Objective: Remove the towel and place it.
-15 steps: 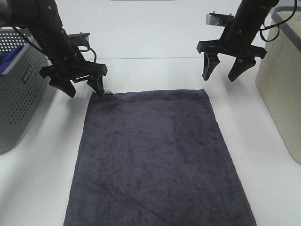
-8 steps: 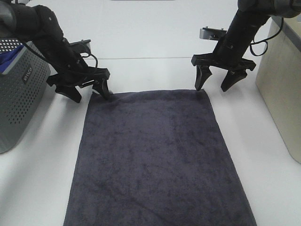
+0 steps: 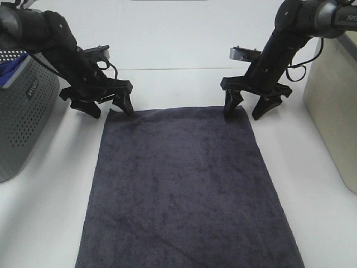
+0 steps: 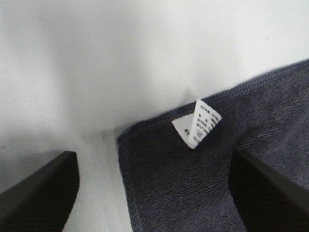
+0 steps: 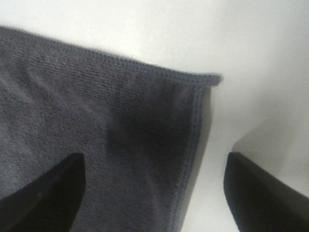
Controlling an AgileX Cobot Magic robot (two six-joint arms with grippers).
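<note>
- Straddling the towel's far left corner, the left gripper [image 3: 109,107] is seen with its jaws spread wide and nothing held; one finger is set over the cloth, the other over bare table [image 3: 184,50].
- In the left wrist view the same corner is framed between the two dark fingers [image 4: 38,186], with the small white tag [image 4: 196,123] lying on the cloth just inside the hem.
- The right gripper [image 3: 248,109] is likewise released and empty, its fingers placed either side of the far right corner.
- The towel [image 3: 187,190] is spread flat on the table between the grey perforated basket [image 3: 25,120] and the beige bin [image 3: 334,106].
- Its long axis is run from the grippers toward the camera; the short far edge is faced toward the arms.
- The cloth is judged soft, limp and moderately heavy for fabric: sagging and folding are to be expected once lifted.
- The two far corners are judged the best holds, pinched well inside the stitched hem so the plush does not slip out.
</note>
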